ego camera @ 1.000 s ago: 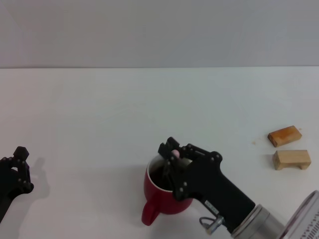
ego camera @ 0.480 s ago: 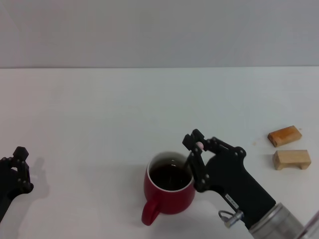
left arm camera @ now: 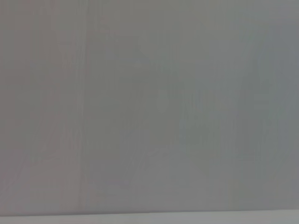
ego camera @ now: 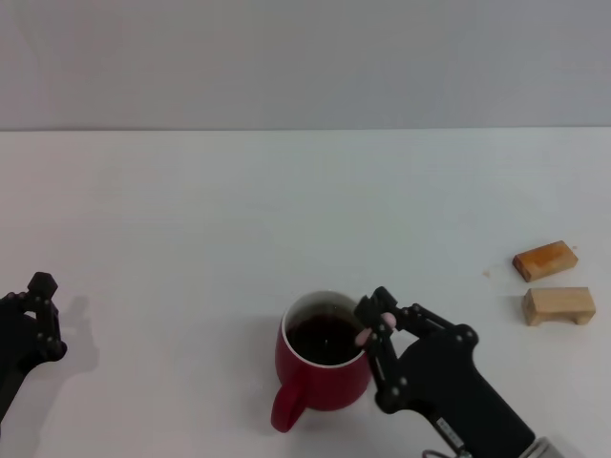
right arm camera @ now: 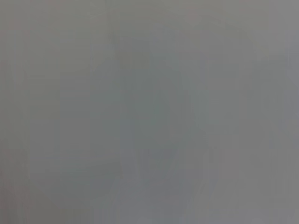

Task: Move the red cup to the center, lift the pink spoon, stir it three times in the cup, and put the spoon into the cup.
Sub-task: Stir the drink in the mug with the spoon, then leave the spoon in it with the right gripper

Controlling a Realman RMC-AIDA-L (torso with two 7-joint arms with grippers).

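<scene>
The red cup (ego camera: 323,389) stands at the table's front middle in the head view, handle toward the near left, with dark liquid inside. My right gripper (ego camera: 374,325) sits at the cup's right rim, shut on the pink spoon (ego camera: 364,336). Only small pink bits of the spoon show between the black fingers; its bowl is hidden. My left gripper (ego camera: 34,320) rests at the far left edge of the table, away from the cup. Both wrist views show only blank grey.
Two small wooden blocks lie at the right: an orange-brown one (ego camera: 545,260) and a pale one (ego camera: 558,305) in front of it. The white table (ego camera: 191,219) runs back to a grey wall.
My right gripper has carried the spoon from over the cup's middle out to its right rim, then nearer and lower. The cup and left arm have stayed put.
</scene>
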